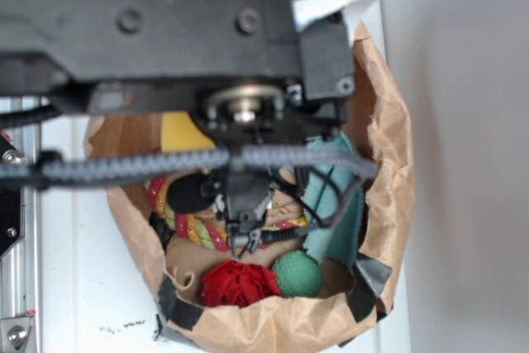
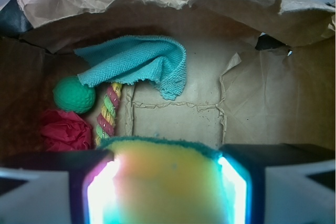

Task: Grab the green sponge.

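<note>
The green sponge [image 2: 165, 182] fills the bottom of the wrist view. It is yellow foam with a thin dark green layer along its far edge. My gripper [image 2: 165, 156] is shut on it, with a black finger pressed against each side. The sponge is held above the floor of a brown paper bag [image 2: 173, 119]. In the exterior view a yellow patch of the sponge [image 1: 186, 131] shows under the black arm [image 1: 165, 22], which hides the jaws.
Inside the bag lie a teal cloth [image 2: 139, 61], a small green ball [image 2: 73, 94], a red crumpled thing [image 2: 64, 129] and a coloured rope [image 2: 107, 111]. The bag's crumpled paper walls [image 1: 388, 146] stand all around.
</note>
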Controlling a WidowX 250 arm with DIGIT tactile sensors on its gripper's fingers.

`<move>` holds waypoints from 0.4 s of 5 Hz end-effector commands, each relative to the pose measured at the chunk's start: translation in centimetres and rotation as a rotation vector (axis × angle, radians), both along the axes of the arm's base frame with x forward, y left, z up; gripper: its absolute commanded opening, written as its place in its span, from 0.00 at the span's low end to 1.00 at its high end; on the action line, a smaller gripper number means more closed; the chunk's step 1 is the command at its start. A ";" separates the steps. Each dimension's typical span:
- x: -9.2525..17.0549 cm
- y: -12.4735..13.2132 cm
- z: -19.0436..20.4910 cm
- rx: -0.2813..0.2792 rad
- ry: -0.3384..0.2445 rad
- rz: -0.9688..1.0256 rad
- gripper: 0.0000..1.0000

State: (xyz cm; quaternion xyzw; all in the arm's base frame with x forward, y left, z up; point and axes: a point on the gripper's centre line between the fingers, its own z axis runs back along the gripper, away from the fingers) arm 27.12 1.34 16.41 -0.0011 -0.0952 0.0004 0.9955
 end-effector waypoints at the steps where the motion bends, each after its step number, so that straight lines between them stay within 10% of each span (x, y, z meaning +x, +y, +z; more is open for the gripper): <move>1: 1.2 0.1 1.5 0.002 -0.054 0.003 0.00; 2: 1.2 0.1 1.3 -0.001 -0.055 0.004 0.00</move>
